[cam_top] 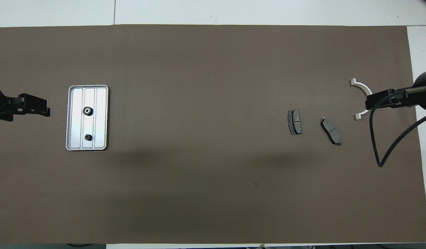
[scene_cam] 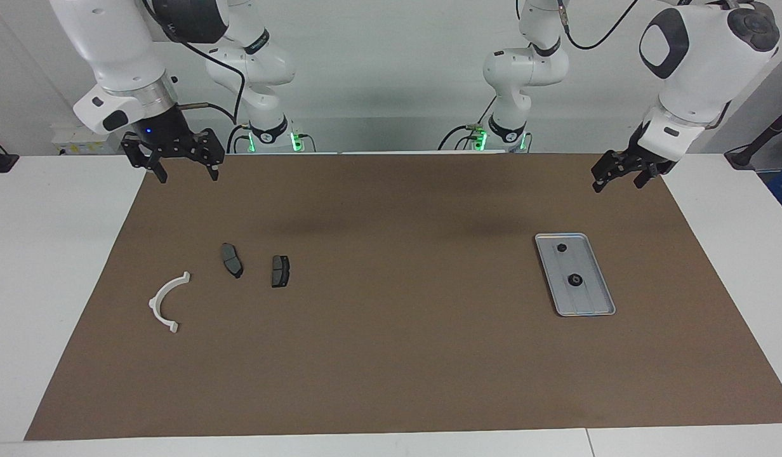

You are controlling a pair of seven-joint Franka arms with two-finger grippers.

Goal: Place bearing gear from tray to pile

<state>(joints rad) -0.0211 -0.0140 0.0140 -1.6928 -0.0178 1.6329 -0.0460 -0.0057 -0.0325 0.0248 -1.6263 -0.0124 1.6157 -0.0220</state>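
The silver-grey tray (scene_cam: 593,299) (cam_top: 101,119) lies on the brown mat toward the left arm's end. Two small dark round gear-like parts lie in it: a larger ringed one (scene_cam: 575,280) (cam_top: 87,110) and a smaller one (scene_cam: 562,247) (cam_top: 88,137) nearer the robots. The pile lies toward the right arm's end: a white semicircular bracket (scene_cam: 165,301) (cam_top: 361,85) and two dark brake-pad pieces (scene_cam: 231,259) (scene_cam: 280,271) (cam_top: 331,130) (cam_top: 295,122). My left gripper (scene_cam: 617,183) (cam_top: 47,111) is open, empty, raised beside the tray. My right gripper (scene_cam: 186,174) (cam_top: 367,103) is open, empty, raised by the pile.
The brown mat (scene_cam: 391,355) (cam_top: 213,190) covers most of the white table. A black cable (cam_top: 382,152) hangs from the right arm over the mat's edge near the bracket.
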